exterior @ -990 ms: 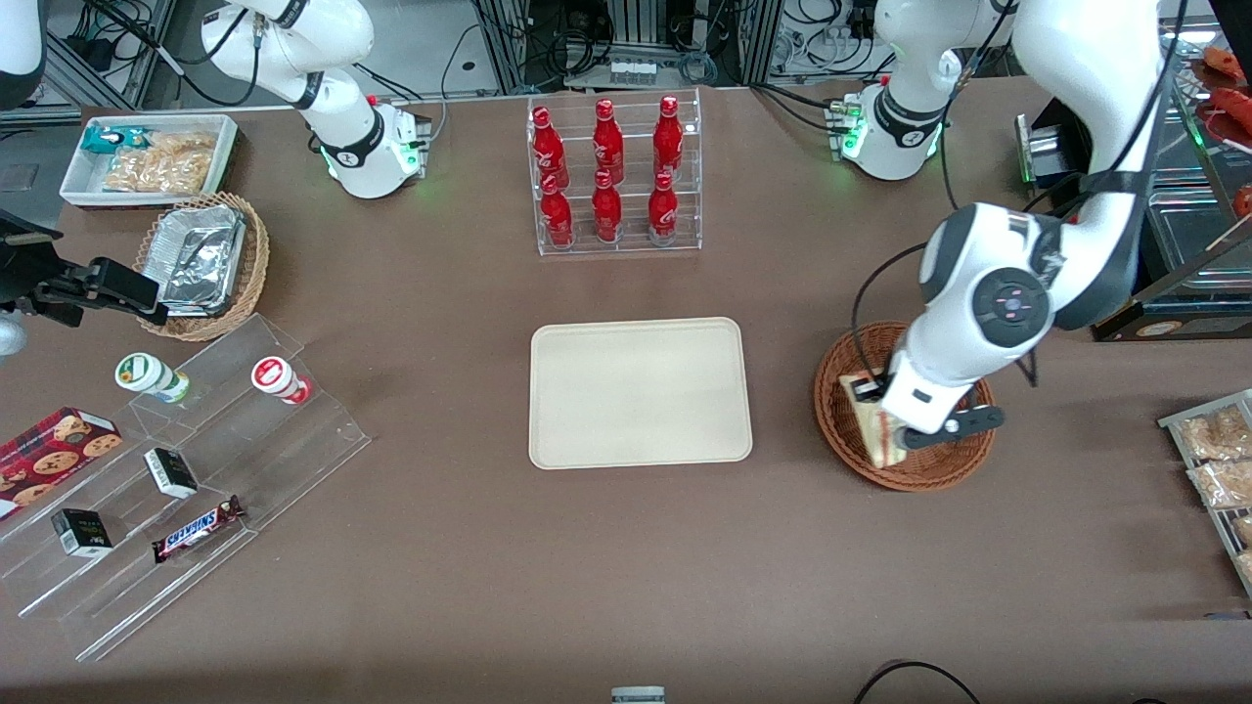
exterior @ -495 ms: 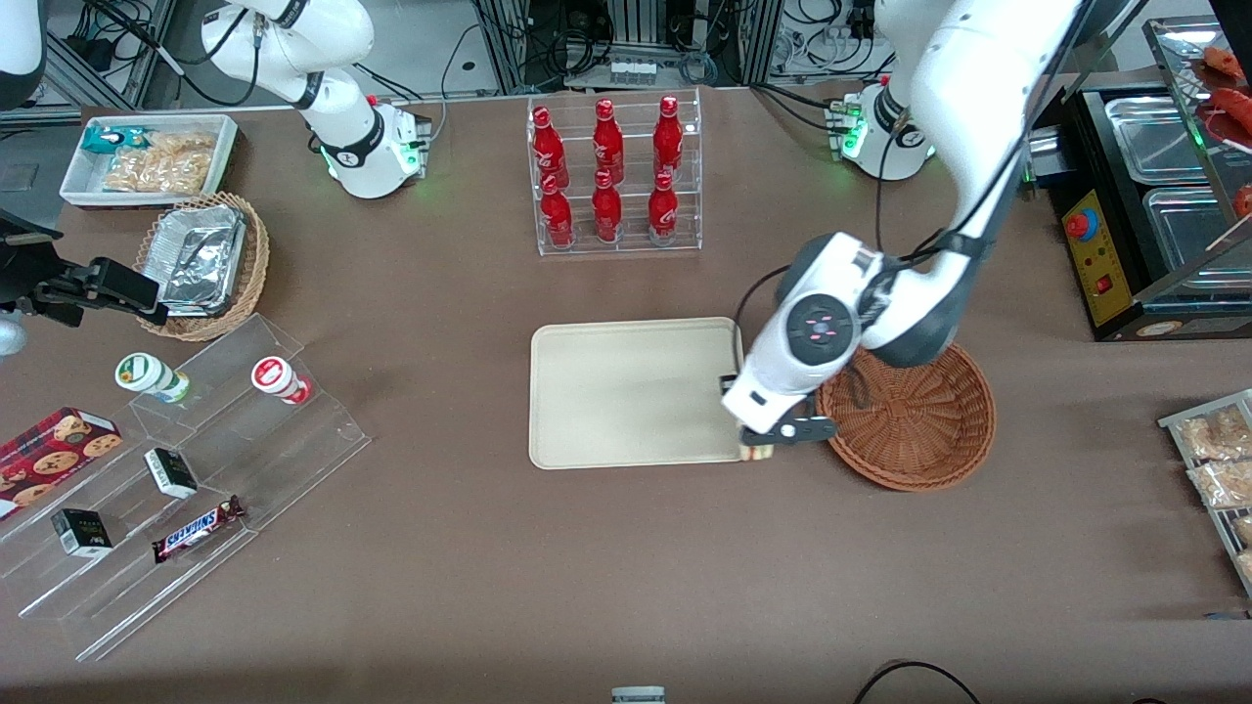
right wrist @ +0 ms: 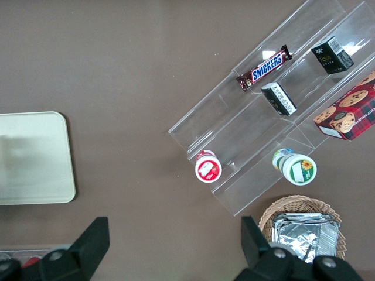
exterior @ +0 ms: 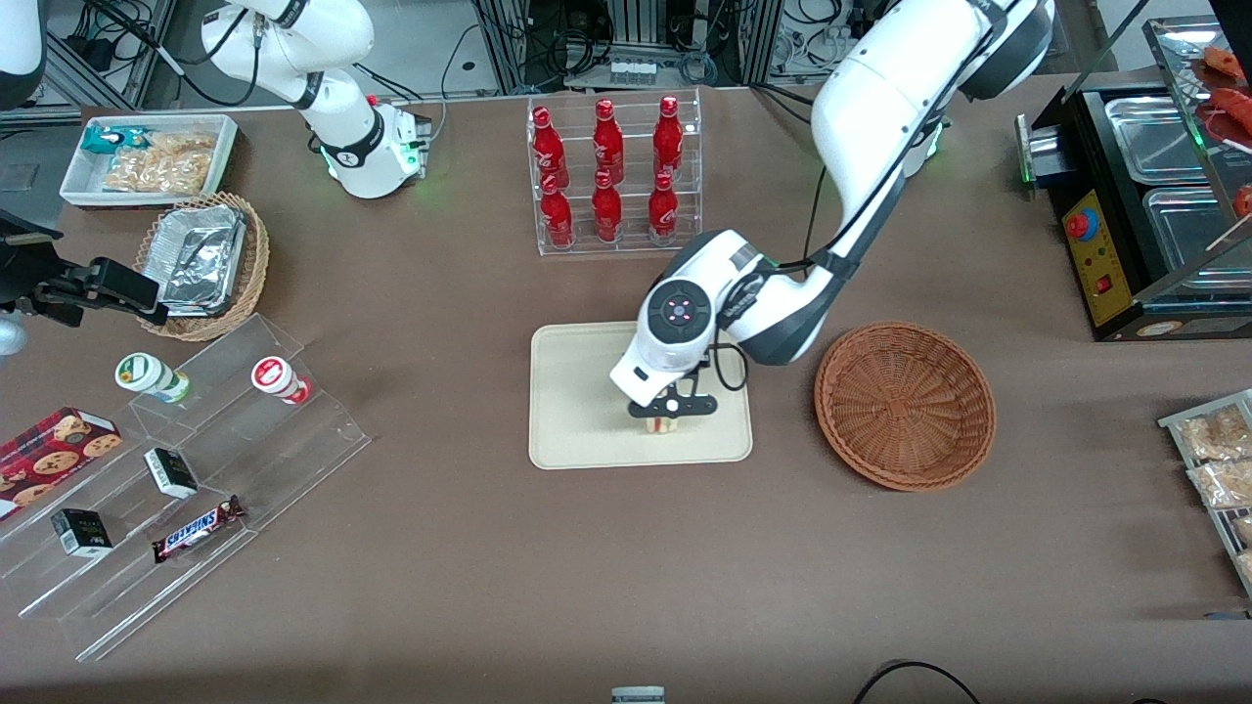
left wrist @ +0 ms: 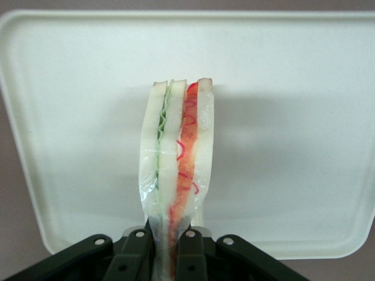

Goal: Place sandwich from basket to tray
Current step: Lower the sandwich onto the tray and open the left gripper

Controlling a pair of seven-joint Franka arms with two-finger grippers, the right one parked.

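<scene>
1. front view: the left arm reaches over the brown desk (exterior: 489, 548) and its gripper (exterior: 666, 418) hangs above the cream tray (exterior: 572, 391), over the part of the tray that is nearer to the camera. the sandwich (exterior: 661, 423) shows only as a small pale piece just below the jaws, over the tray surface. whether it touches the tray, i cannot tell from here.

2. front view: the reddish-brown basket (exterior: 905, 406) stands on the desk beside the tray, toward the working arm's end and well apart from the jaws. nothing lies in it. a clear rack with red bottles (exterior: 608, 176) stands farther from the camera than the jaws.

3. left wrist view: the jaws are closed on the sandwich (left wrist: 176, 170), and the black fingers (left wrist: 136, 257) press its narrow end from both sides. the sandwich stands out from the jaws on its edge, with white bread layers, green filling on one side and red-pink filling on the other, all in a clear wrap. the tray (left wrist: 293, 146) fills the background under the sandwich, and a soft shadow lies on it beside the sandwich.

4. right wrist view: one end of the tray (right wrist: 35, 158) is seen on the desk, with a faint shadow on it. the jaws and the sandwich are not seen here. a clear stepped stand (right wrist: 234, 146) with small snacks lies toward the parked arm's end.
</scene>
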